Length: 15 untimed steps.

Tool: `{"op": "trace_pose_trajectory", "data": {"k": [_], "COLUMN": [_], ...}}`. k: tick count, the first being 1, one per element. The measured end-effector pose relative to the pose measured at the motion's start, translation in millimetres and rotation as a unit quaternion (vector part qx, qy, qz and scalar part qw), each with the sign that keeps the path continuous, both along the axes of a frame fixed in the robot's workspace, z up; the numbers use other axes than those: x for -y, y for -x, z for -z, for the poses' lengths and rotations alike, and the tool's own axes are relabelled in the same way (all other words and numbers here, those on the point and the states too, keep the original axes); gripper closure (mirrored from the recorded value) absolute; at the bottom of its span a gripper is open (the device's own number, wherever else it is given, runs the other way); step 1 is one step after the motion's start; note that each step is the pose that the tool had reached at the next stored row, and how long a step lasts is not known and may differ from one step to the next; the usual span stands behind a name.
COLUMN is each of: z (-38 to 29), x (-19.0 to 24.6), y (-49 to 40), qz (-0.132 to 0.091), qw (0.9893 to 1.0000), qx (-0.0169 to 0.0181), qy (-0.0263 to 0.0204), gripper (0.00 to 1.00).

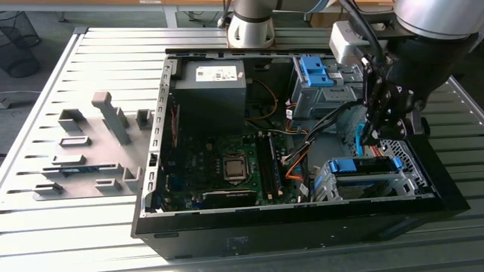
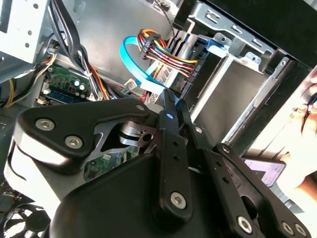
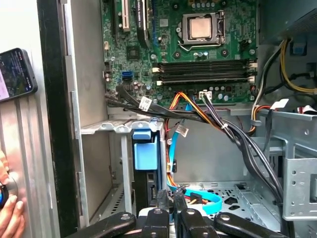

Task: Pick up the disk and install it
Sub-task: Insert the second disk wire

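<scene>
The disk (image 1: pixel 361 166) sits in the metal drive cage (image 1: pixel 321 187) at the case's near corner on the exterior view's right, with its blue rail on top and silver body below. In the first wrist view the disk's blue rail (image 3: pixel 145 151) stands in that cage. My gripper (image 1: pixel 368 137) hangs just above and behind the cage. Its fingers are almost shut, most likely with something thin between them. In both wrist views my gripper (image 3: pixel 170 194) (image 2: pixel 173 96) is close to a light blue data cable (image 3: pixel 203 196).
The open computer case (image 1: pixel 151 170) lies on a slatted table (image 1: pixel 90 56). It holds a motherboard (image 1: pixel 226 164), a dark power supply (image 1: pixel 208 93), loose cable bundles (image 3: pixel 218 124) and a second blue bracket (image 1: pixel 314 71) in the far cage. A person's hand (image 3: pixel 10 213) and a phone (image 3: pixel 15 74) are beside the case wall.
</scene>
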<state>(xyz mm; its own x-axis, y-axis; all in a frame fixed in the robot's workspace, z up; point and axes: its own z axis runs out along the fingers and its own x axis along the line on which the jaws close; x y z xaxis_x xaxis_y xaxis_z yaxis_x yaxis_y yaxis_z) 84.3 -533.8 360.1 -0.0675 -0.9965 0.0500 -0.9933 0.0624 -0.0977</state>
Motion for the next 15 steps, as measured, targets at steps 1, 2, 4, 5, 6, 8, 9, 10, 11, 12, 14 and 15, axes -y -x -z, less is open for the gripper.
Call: {"op": "trace_pose_trajectory", "data": {"k": [1,2,4,5,6,8,9,10,11,12,14,15], "z": [0.9,1.9,4.1,5.3,6.3,8.4,9.4,10.1,10.8,11.1,12.4,13.0], "x": [1.6,3.3,6.2,7.3,8.2,9.3,9.4,9.4,9.4,9.4,9.8,10.3], "y": [0.4,0.6,0.9,1.0,1.1,1.1,1.1,1.0,1.0,1.2,2.2,2.5], "qz": [0.0,-0.001,-0.002,-0.002,-0.002,-0.003,-0.003,-0.003,-0.004,-0.004,-0.004,-0.004], "qw": [1.0,1.0,1.0,1.0,1.0,1.0,1.0,0.9999,0.9999,0.9999,0.9998,0.9998], "qx": [0.0006,0.0011,0.0017,0.002,0.0022,0.0025,0.0029,0.0035,0.005,0.0082,0.0135,0.0147], "qy": [-0.0006,-0.001,-0.002,-0.0028,-0.0038,-0.0064,-0.0081,-0.0098,-0.0108,-0.0108,-0.0113,-0.0122], "gripper": [0.84,0.84,0.84,0.84,0.84,0.84,0.84,0.84,0.84,0.84,0.84,0.84]}}
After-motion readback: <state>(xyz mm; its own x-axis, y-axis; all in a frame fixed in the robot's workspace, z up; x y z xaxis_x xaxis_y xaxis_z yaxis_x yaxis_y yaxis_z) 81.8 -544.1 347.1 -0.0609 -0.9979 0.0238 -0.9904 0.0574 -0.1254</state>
